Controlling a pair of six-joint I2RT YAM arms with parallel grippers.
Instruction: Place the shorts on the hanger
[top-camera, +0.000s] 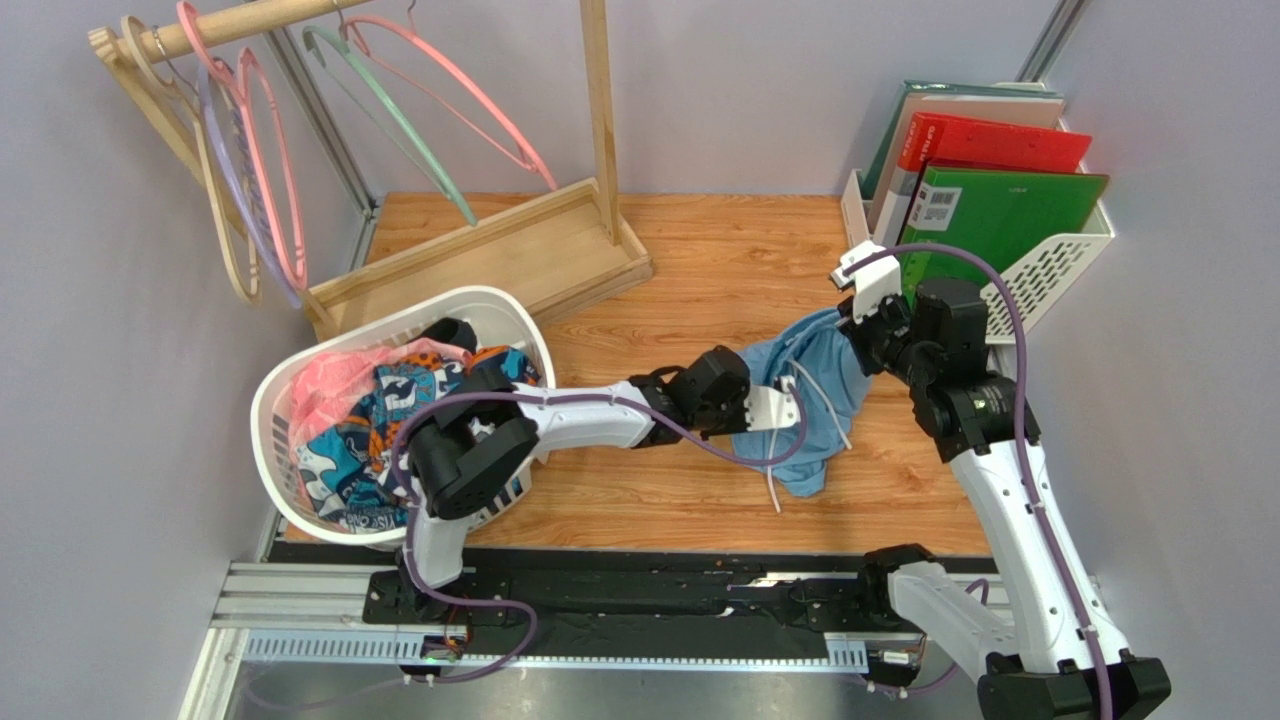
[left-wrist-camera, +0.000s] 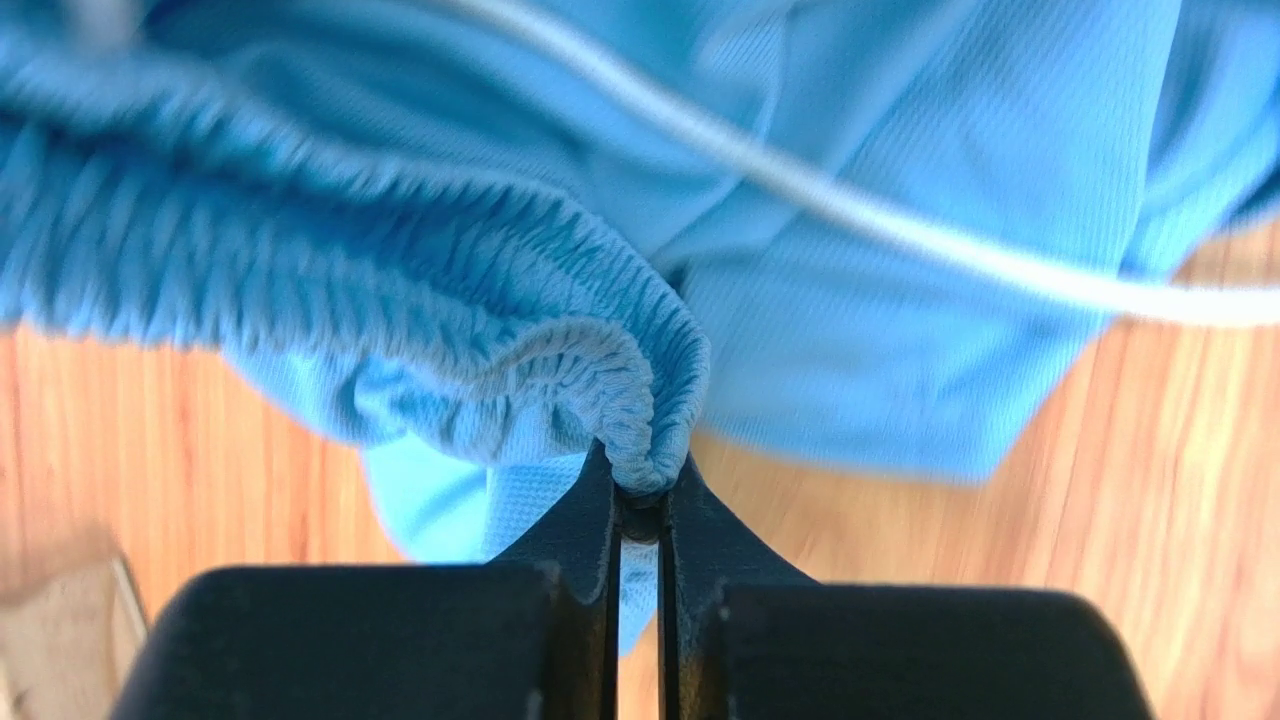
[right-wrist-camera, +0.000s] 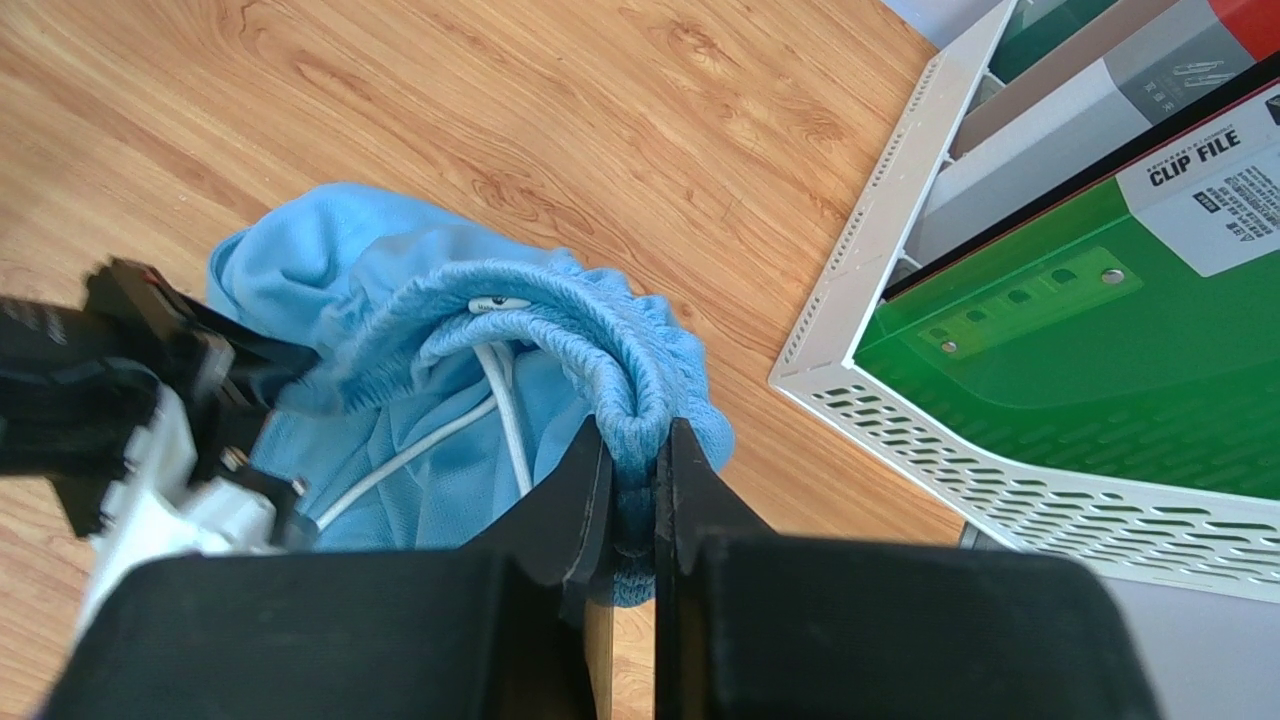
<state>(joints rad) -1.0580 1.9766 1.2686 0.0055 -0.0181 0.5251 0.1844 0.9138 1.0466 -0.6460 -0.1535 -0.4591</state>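
The light blue shorts (top-camera: 816, 393) hang bunched above the wooden table, held between both grippers. My left gripper (top-camera: 777, 408) is shut on the elastic waistband (left-wrist-camera: 601, 360), pinched at its fingertips. My right gripper (top-camera: 867, 333) is shut on another fold of the waistband (right-wrist-camera: 639, 383). The white drawstring (left-wrist-camera: 842, 210) dangles loose across the fabric and also shows in the right wrist view (right-wrist-camera: 504, 398). The left gripper (right-wrist-camera: 150, 435) shows at the left of the right wrist view. The salmon-pink hanger (top-camera: 496, 117) hangs on the wooden rack at the back left, far from both grippers.
A white laundry basket (top-camera: 286, 393) with pink and patterned clothes sits at the left. The wooden rack's base (top-camera: 496, 255) stands behind it, with mint-green, pale wooden and other pink hangers above. A white file holder (top-camera: 1059, 263) with red and green folders (right-wrist-camera: 1052, 330) stands at the back right.
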